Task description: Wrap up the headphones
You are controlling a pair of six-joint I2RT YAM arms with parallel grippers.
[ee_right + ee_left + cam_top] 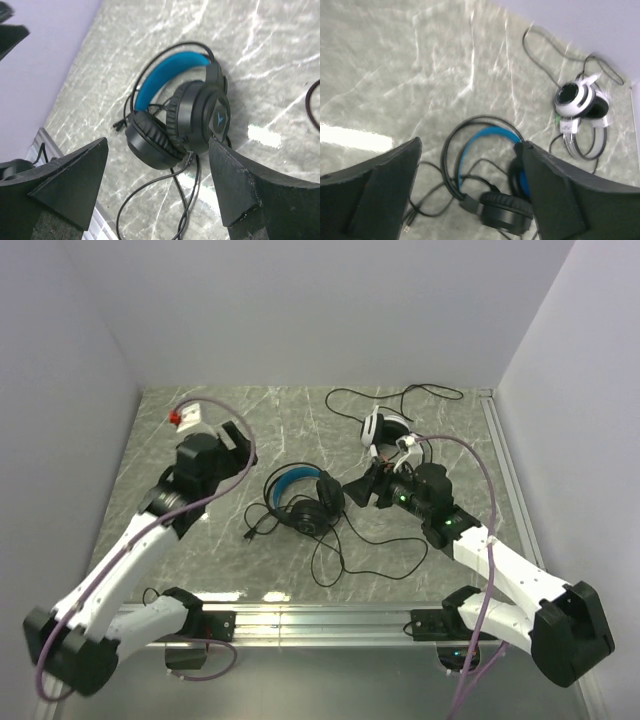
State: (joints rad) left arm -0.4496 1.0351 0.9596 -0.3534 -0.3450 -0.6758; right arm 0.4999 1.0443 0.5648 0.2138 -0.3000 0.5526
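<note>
Headphones lie loose on the veined, stone-look desk [270, 420]

Black headset [300, 502], with a blue arched band and round padded cups, lies mid-desk amid loops of thin cable. White headset [385, 430] sits farther back, toward the right wall. Left gripper [470, 150] and right gripper [159, 145] both hang spread wide, holding nothing. Bare surface lies back-left.

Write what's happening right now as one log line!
left gripper: open | right gripper: open, facing blue headset | white headset: cable unwrapped
</note>
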